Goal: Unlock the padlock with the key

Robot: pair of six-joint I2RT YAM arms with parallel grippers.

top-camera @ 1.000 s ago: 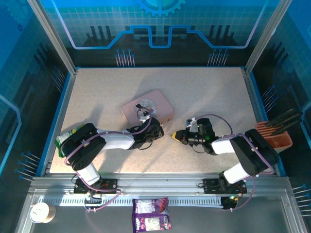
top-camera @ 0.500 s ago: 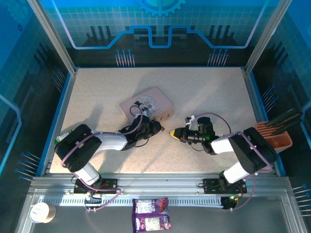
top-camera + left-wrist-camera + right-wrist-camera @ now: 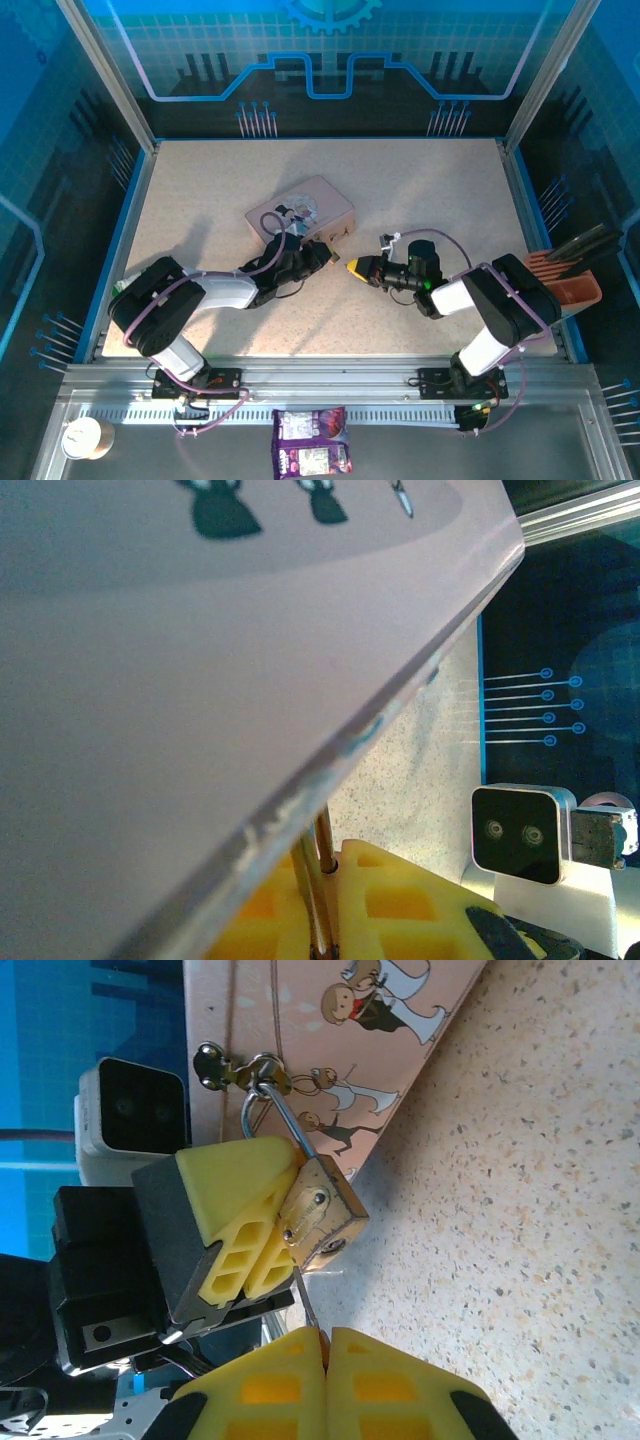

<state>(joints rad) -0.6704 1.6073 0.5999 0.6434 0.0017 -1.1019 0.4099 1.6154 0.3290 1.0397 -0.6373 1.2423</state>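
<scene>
The brass padlock (image 3: 322, 1215) hangs by its silver shackle (image 3: 285, 1120) from the hasp of the pink tin (image 3: 300, 1020). My left gripper (image 3: 325, 257) is shut on the padlock body, its yellow fingers (image 3: 235, 1195) to the padlock's left. In the left wrist view the shackle (image 3: 322, 880) rises between the left gripper's yellow pads (image 3: 400, 900), under the pink tin's wall (image 3: 200, 680). My right gripper (image 3: 325, 1345) is shut on the thin dark key (image 3: 307, 1305). The key's tip sits just below the padlock's lower corner, beside its keyhole. In the top view the right gripper (image 3: 356, 267) faces the left one.
The pink tin (image 3: 300, 212) lies mid-table behind the grippers. An orange holder with dark tools (image 3: 565, 275) stands at the right edge, a green packet (image 3: 125, 290) at the left edge. A purple packet (image 3: 312, 455) and a paper cup (image 3: 82, 437) lie below the rail.
The right gripper has moved left toward the left gripper with the key. The left gripper has risen and the tin has turned slightly and moved away.
</scene>
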